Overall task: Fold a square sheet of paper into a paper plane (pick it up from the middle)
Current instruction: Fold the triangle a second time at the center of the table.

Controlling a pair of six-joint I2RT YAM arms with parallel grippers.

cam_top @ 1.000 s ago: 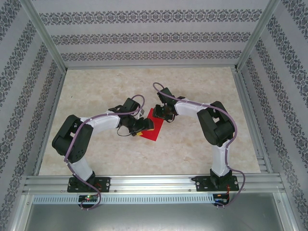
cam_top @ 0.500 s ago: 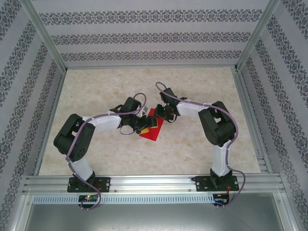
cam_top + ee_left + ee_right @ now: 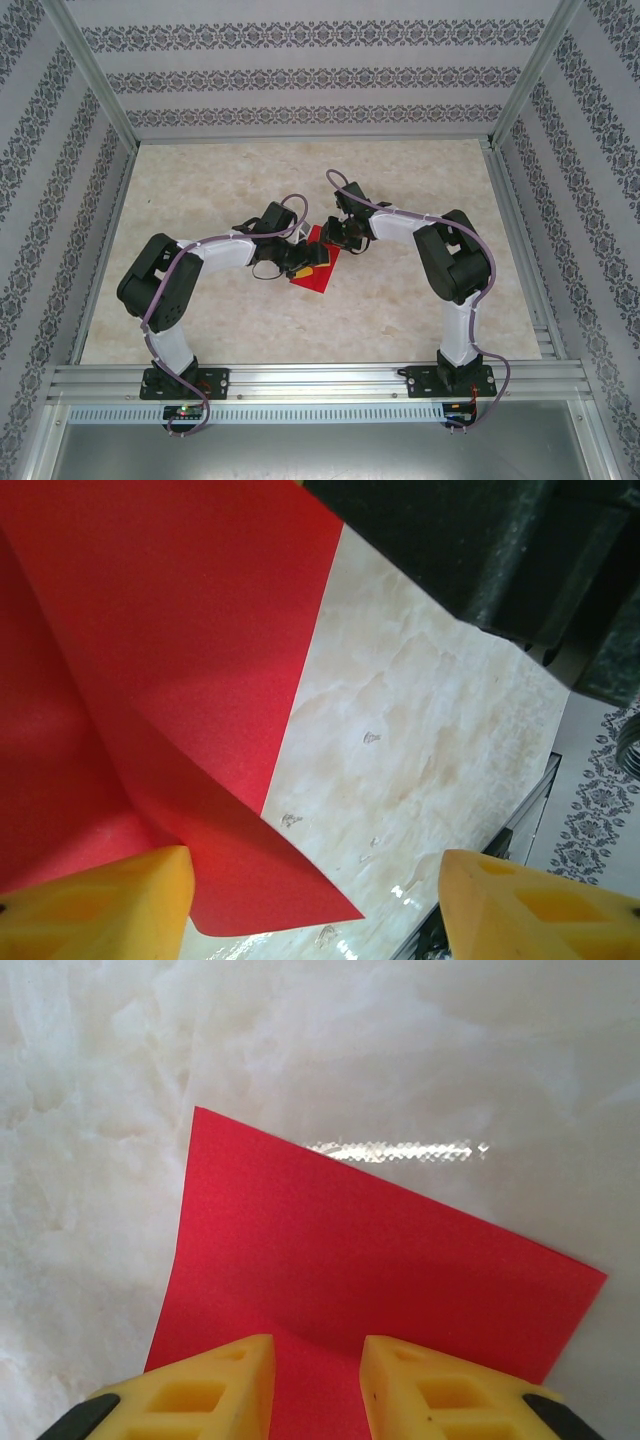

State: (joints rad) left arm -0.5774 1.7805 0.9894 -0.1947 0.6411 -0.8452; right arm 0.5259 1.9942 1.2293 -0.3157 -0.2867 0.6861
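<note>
The square sheet of paper (image 3: 318, 276) is bright red and lies on the marble table mid-way between the two arms. My left gripper (image 3: 300, 258) stands open at the sheet's left side. In the left wrist view the paper (image 3: 150, 630) has a corner flap curled up off the table, and that flap reaches into the wide gap of the left gripper (image 3: 315, 910), beside the left yellow fingertip (image 3: 100, 905). My right gripper (image 3: 336, 238) is over the sheet's far corner. Seen from the right wrist, the right gripper (image 3: 318, 1385) is open with a narrow gap and the flat red paper (image 3: 350, 1250) beneath it.
The marble table (image 3: 400, 180) is bare around the sheet. Patterned walls and an aluminium frame (image 3: 300, 140) close it in on three sides. The dark body of the right arm (image 3: 480, 550) hangs close above the paper's far edge. A metal rail (image 3: 320, 380) runs along the near edge.
My left gripper has crept a little to the right, further onto the sheet, and its jaws have narrowed slightly. The right gripper has barely moved and has closed a touch.
</note>
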